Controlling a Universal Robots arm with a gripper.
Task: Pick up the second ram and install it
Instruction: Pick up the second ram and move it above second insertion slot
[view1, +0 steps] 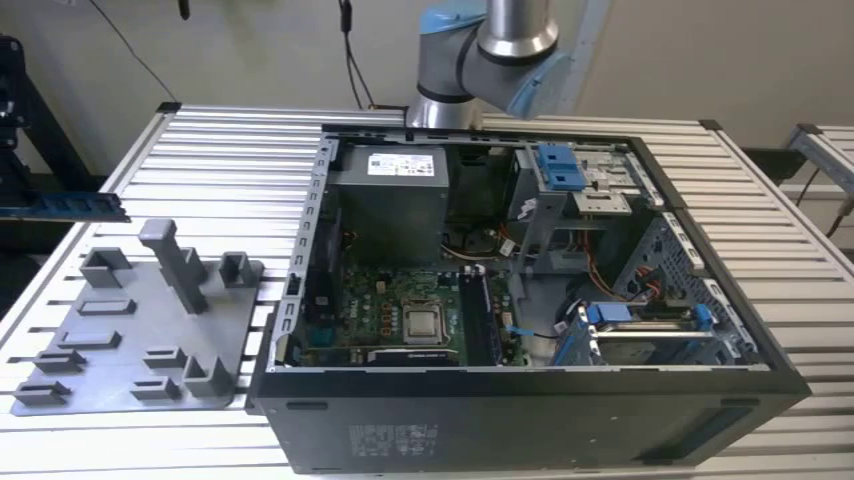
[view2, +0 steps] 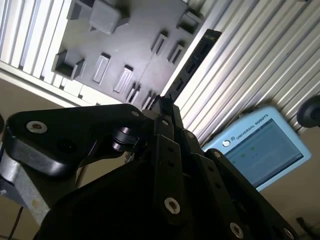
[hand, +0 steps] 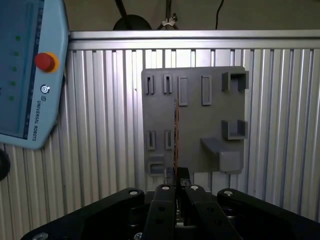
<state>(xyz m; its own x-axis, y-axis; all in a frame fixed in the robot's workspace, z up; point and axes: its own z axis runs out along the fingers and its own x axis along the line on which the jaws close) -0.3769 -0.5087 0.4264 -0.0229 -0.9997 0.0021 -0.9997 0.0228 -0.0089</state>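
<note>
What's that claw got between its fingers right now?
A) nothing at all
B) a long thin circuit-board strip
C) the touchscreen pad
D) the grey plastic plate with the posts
B: in the second wrist view the gripper is shut on the second ram, a thin dark strip sticking out from its fingertips, with the grey fixture plate lying behind it, not gripped.
</note>
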